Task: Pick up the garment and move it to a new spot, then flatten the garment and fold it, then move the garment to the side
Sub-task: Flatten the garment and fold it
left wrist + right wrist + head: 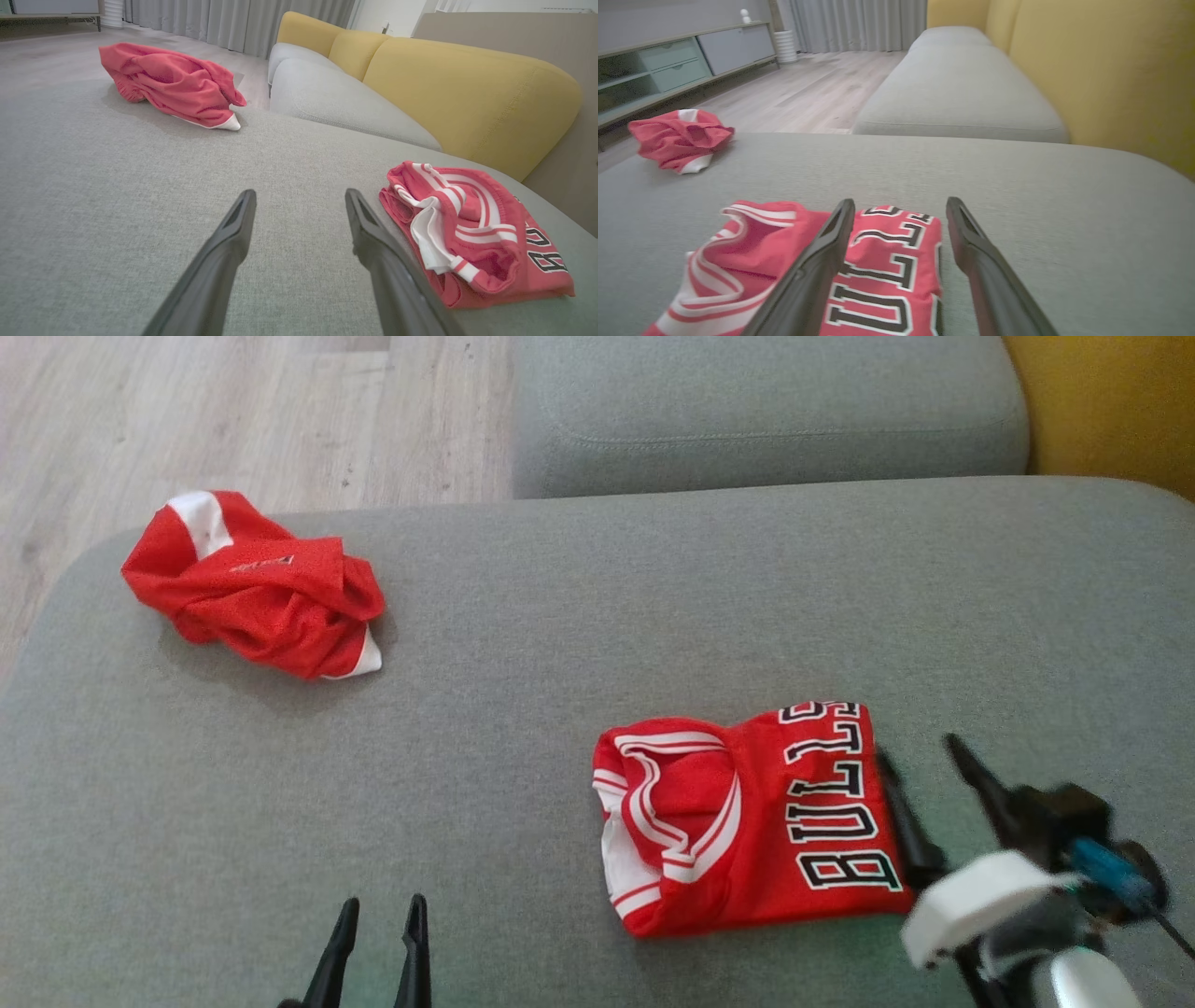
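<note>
My right claw (917,749) stood wide open with nothing clamped in it. It hung just beside the right-hand edge of the folded red jersey (747,821), the edge nearest the black BULLS lettering. From my head, the nearer finger ran right along that edge; I could not tell whether it touched the cloth or cleared it. The other finger was out over the bare grey cushion (579,616). Along my right wrist, the left finger crossed over the lettered end of the jersey and the right finger lay over plain cushion, so the jersey's hem fell between the two.

The jersey lay flat on the cushion in a compact fold, its striped neckline turned away from my right claw and toward my left one.

My left claw (384,901) was also spread wide and empty, low over the cushion, with the jersey near on its right but apart from it. A second red garment (257,588) sat crumpled at the far left corner of the cushion, well apart from both claws.
</note>
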You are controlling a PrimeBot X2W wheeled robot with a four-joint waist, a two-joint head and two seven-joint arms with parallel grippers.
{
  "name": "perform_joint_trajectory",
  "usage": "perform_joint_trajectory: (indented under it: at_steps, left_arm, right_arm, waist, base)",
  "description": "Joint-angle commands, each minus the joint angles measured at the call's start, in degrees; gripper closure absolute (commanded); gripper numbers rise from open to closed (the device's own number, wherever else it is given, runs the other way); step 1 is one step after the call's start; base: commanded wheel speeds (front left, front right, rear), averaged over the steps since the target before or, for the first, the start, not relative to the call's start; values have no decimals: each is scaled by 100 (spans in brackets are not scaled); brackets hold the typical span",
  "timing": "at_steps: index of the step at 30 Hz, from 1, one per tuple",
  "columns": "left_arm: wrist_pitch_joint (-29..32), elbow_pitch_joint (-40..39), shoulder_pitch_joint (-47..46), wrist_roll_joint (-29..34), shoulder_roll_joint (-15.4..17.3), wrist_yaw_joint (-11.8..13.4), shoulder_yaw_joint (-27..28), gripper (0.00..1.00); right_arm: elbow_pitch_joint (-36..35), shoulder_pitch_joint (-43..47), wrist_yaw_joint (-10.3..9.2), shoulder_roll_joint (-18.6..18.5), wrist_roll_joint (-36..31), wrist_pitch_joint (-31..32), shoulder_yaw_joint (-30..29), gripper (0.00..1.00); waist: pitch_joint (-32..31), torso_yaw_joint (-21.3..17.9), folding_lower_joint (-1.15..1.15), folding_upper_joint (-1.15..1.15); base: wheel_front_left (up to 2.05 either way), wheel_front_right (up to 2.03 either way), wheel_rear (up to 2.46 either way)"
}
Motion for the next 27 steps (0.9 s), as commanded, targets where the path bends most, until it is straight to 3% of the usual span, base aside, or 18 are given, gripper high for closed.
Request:
perform_joint_trajectory:
  at_steps: [1, 5, 6, 7, 8, 10, 11, 21, 27]
  left_arm:
    - [-55, -195, -110, -4, -36, 45, 199, 0]
    - [-55, -220, -130, -19, -36, 57, 201, 0]
    - [-55, -222, -144, -19, -36, 56, 184, 0]
    - [-55, -222, -151, -19, -36, 56, 175, 0]
    - [-55, -221, -157, -19, -36, 55, 164, 0]
    - [-55, -219, -171, -15, -36, 49, 139, 0]
    - [-55, -215, -180, -11, -36, 45, 128, 0]
    - [-55, -106, -443, 58, -36, -20, -1, 0]
    - [-55, -38, -507, 91, -36, -49, -20, 0]
  right_arm:
    - [-174, -140, -4, 39, -84, -186, -5, 0]
    - [196, 43, -4, 61, -418, -763, -336, 0]
    - [446, 6, -4, 68, -448, -963, -338, 4]
    - [575, -49, -4, 70, -464, -1039, -303, 20]
    - [699, -122, -4, 71, -411, -1109, -235, 47]
    - [954, -324, -4, 73, -290, -1213, -20, 71]
    - [1100, -441, -4, 73, -243, -1241, 112, 98]
    - [2716, -1562, -4, 74, 12, -1203, 1451, 100]
    - [3302, -1898, -4, 75, 239, -1172, 2271, 100]
  waist:
    - [-25, -19, 1, 0]
    - [-40, -33, 1, 0]
    - [-35, -28, 1, 0]
    - [-27, -23, 1, 0]
    - [-14, -14, 1, 0]
    - [45, 2, 1, 0]
    - [77, 11, 1, 0]
    - [407, 235, 1, 0]
    - [482, 348, 1, 0]
  base:
    - [0, 0, 0]
    - [0, 0, 0]
    - [0, 0, 0]
    - [0, 0, 0]
    - [0, 0, 0]
    - [0, 0, 0]
    - [0, 0, 0]
    - [0, 0, 0]
    - [0, 0, 0]
